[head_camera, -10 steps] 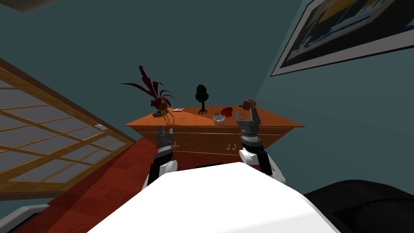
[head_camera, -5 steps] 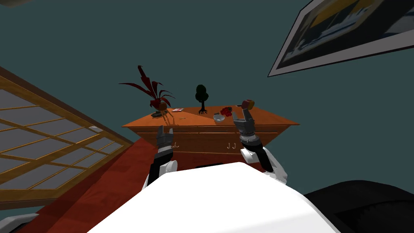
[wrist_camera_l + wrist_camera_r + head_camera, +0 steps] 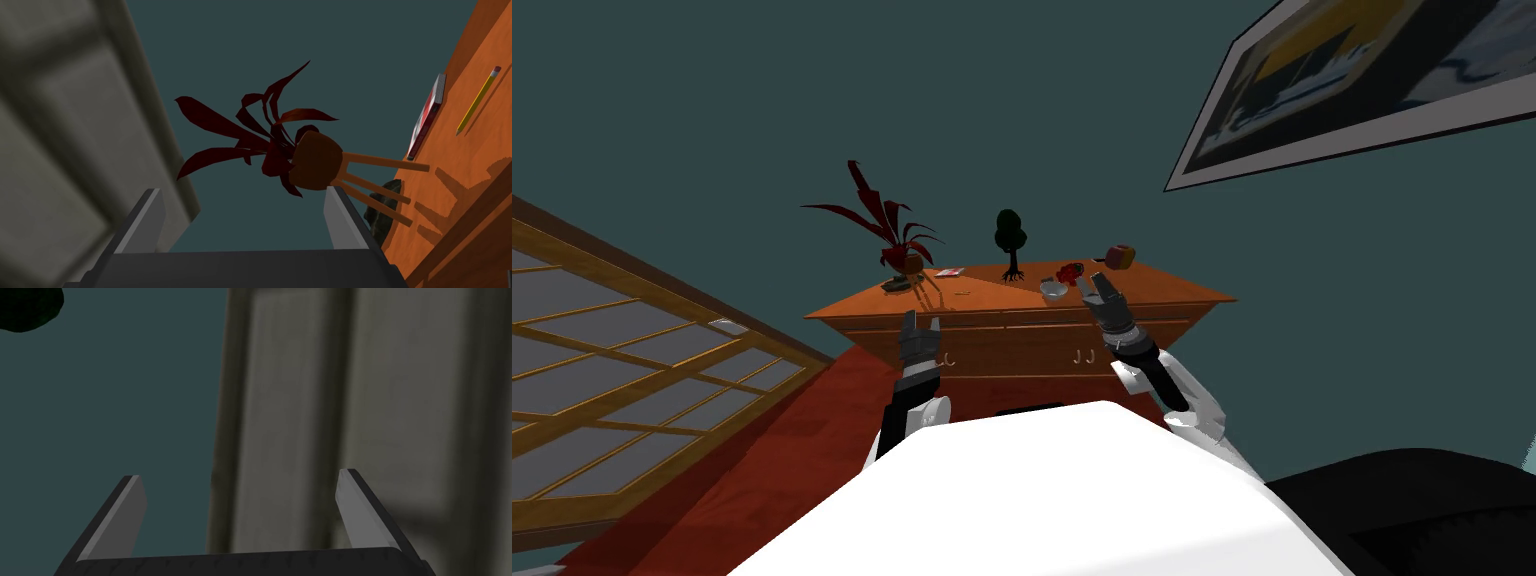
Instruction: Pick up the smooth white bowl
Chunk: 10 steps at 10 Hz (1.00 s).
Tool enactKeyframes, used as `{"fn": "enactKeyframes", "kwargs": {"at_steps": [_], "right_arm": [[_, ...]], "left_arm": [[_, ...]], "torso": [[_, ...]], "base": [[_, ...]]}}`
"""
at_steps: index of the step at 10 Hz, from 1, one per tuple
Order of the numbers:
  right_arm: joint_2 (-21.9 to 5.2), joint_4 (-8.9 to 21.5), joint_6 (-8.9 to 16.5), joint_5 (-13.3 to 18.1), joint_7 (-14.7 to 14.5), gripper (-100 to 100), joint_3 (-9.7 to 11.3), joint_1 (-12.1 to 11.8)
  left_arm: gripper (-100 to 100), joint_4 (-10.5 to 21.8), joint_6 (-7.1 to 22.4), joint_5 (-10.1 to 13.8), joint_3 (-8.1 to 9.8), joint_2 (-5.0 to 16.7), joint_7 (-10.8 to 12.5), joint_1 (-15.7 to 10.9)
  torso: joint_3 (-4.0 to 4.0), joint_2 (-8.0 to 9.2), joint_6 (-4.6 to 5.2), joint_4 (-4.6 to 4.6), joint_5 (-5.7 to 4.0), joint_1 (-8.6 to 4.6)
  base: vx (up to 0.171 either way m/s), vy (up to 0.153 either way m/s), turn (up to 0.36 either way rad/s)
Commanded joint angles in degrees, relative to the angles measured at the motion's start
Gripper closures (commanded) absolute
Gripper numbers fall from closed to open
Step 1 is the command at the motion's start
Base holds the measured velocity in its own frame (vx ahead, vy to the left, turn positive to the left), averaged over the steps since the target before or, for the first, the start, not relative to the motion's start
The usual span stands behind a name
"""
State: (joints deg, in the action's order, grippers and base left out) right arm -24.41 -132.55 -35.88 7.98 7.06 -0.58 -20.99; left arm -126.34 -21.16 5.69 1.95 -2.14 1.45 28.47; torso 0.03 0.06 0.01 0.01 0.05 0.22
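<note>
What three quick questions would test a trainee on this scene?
1. True or false: the bowl sits on top of the dresser.
2. What red thing lies right beside the bowl?
3. Fill in: the right tool and the left tool are both ___ (open or shut).

Key:
1. True.
2. The red fruit.
3. Open.

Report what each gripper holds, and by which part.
Nothing is held: left gripper and right gripper stand open and empty; the small white bowl sits untouched on the orange wooden dresser.
</note>
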Motion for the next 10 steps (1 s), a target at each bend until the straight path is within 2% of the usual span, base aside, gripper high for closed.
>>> {"fn": "enactKeyframes", "kwargs": {"at_steps": [1,2,3,4,5,6,7,8,9,10], "right_arm": [[-2.9,0.5,-0.3,1.1,-0.3,-100,0.1,0.6],[-4.7,1.1,-0.5,3.3,-0.8,-100,0.0,2.0],[-6.4,1.1,-0.5,3.3,-0.8,-100,0.0,2.0],[-8.2,1.8,-0.6,5.5,-1.3,-100,0.0,3.3],[-10.1,1.8,-0.6,5.5,-1.3,-100,0.0,3.3],[-10.6,1.8,-0.6,5.5,-1.3,-100,0.0,3.3],[-12.9,2.4,-0.8,7.8,-1.8,-100,0.0,4.6],[-14.6,2.4,-0.8,7.8,-1.8,-100,0.0,4.6],[-16.3,3.0,-1.0,10.1,-2.2,-100,0.1,6.0],[-18.0,3.0,-1.0,10.1,-2.2,-100,0.1,6.0]], "left_arm": [[0,0.0,0.0,0.0,0.00,0.0,0.0,0.0],[0,0.0,0.0,0.0,0.00,0.0,0.0,0.0],[0,0.0,0.0,0.0,0.00,0.0,0.0,0.0],[0,0.0,0.0,0.0,0.00,0.0,0.0,0.0],[0,0.0,0.0,0.0,0.00,0.0,0.0,0.0],[0,0.0,0.0,0.0,0.00,0.0,0.0,0.0],[0,0.0,0.0,0.0,0.00,0.0,0.0,0.0],[0,0.0,0.0,0.0,0.00,0.0,0.0,0.0],[0,0.0,0.0,0.0,0.00,0.0,0.0,0.0],[0,0.0,0.0,0.0,0.00,0.0,0.0,0.0]], "torso": [[0.00,0.00,0.00,0.00,0.00,0.00],[-0.01,-0.01,-0.01,0.00,0.00,-0.01],[0.00,0.01,0.00,0.00,0.01,0.04],[0.01,0.01,-0.02,0.00,0.01,0.03],[0.01,0.01,0.00,0.00,0.01,0.04],[-0.01,-0.02,-0.02,0.00,0.00,-0.01],[-0.03,-0.06,-0.02,-0.01,-0.02,-0.11],[-0.03,-0.05,0.00,-0.01,-0.02,-0.06],[-0.02,-0.03,-0.01,-0.01,0.00,-0.03],[0.00,0.00,0.00,0.00,0.00,0.02]], "base": [[-0.015,0.057,-0.057],[-0.026,0.072,-0.101],[-0.026,0.067,-0.048],[-0.024,0.070,-0.109],[-0.014,0.056,-0.059],[-0.003,0.022,0.011],[-0.012,0.046,-0.101],[-0.018,0.055,-0.062],[-0.028,0.067,-0.110],[-0.023,0.067,-0.049]]}}
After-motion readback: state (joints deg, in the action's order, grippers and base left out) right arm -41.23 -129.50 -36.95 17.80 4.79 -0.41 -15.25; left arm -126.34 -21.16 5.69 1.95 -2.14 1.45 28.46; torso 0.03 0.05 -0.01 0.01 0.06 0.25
